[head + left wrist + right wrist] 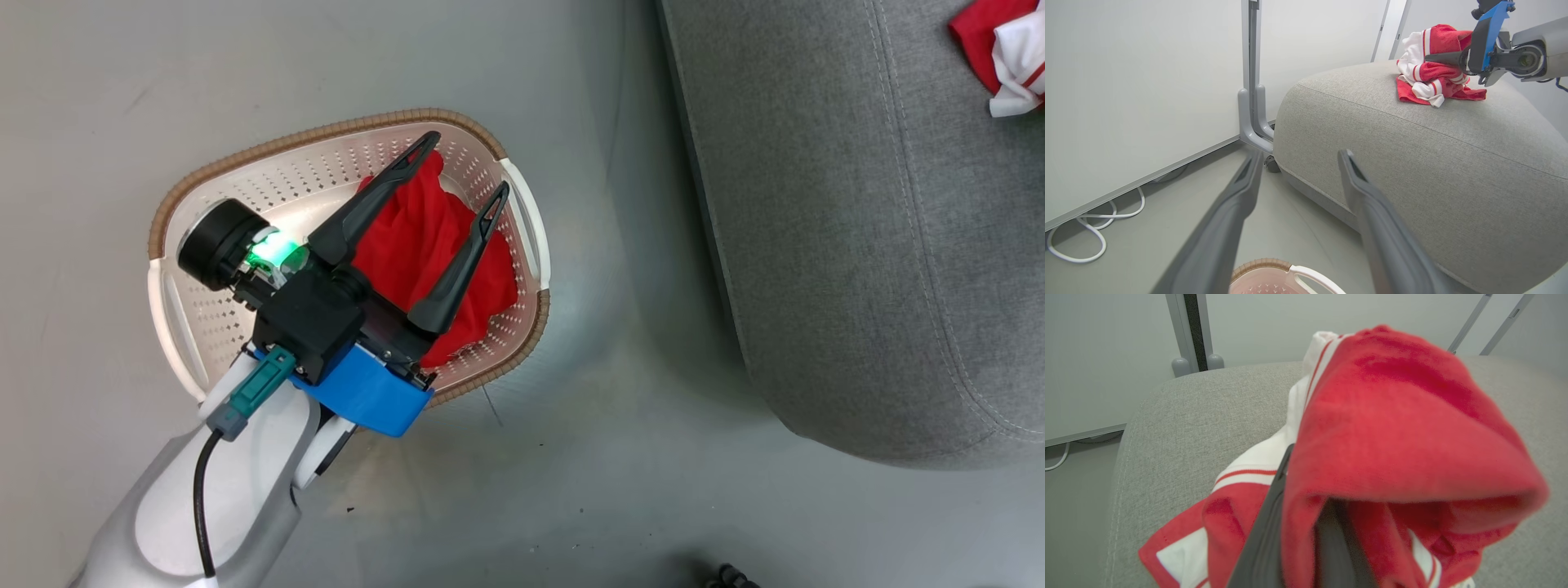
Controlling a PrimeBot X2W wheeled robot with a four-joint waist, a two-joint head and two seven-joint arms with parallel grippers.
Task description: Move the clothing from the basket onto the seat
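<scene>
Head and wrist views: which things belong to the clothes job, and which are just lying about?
Job: plain red garment, in the basket; red-and-white garment, on the seat; left pincer, open above the basket.
Lying about: white cable; grey post.

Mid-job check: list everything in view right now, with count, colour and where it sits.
plain garment: one, red, inside the basket
striped garment: one, red and white, on the seat
basket: one, cream with brown rim, on the floor
seat: one, grey, beside the basket
cable: one, white, looped on the floor
post: one, grey, against the wall
left gripper: one, dark fingers open, above the plain garment
right gripper: one, fingers closed on the striped garment
</scene>
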